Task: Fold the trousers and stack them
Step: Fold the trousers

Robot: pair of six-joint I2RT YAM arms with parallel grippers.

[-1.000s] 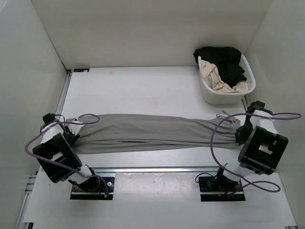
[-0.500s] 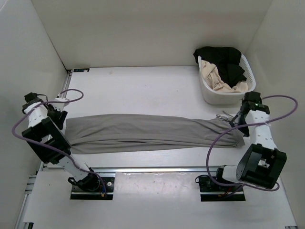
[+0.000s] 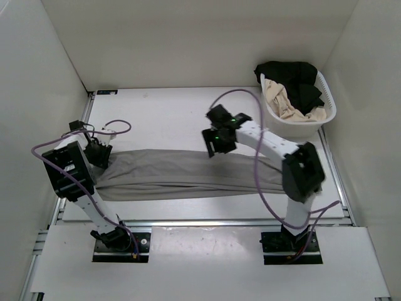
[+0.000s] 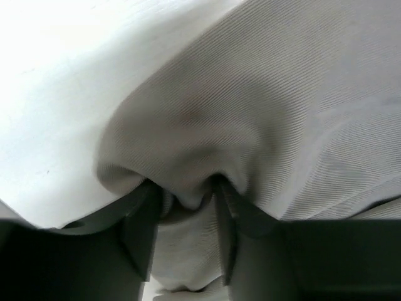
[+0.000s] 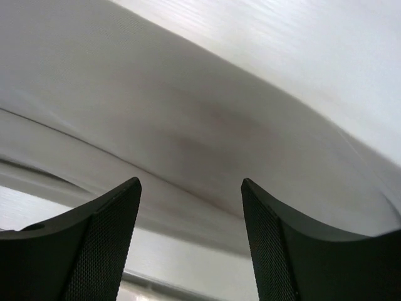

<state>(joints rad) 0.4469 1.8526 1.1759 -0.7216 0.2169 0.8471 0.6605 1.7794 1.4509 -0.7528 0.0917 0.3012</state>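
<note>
The taupe-grey trousers [image 3: 188, 174] lie stretched left to right across the white table [image 3: 163, 119]. My left gripper [image 3: 100, 155] sits at their left end. In the left wrist view its fingers [image 4: 141, 226] are closed on a bunched fold of the trousers [image 4: 282, 94], which fills the gap of the left gripper [image 4: 185, 188]. My right gripper [image 3: 212, 143] hovers over the trousers' upper edge near the middle. In the right wrist view, the right gripper [image 5: 191, 185] is open and empty, with blurred grey trousers [image 5: 188, 113] beyond.
A white basket [image 3: 329, 100] stands at the back right, holding a black garment [image 3: 294, 75] and a beige-cream garment [image 3: 285, 103]. White walls enclose the table on three sides. A metal rail [image 3: 200, 222] runs along the near edge.
The right arm left the trousers' right end, swung left to their middle, and its jaws opened. The left gripper shifted around the left end and now pinches the fabric there.
</note>
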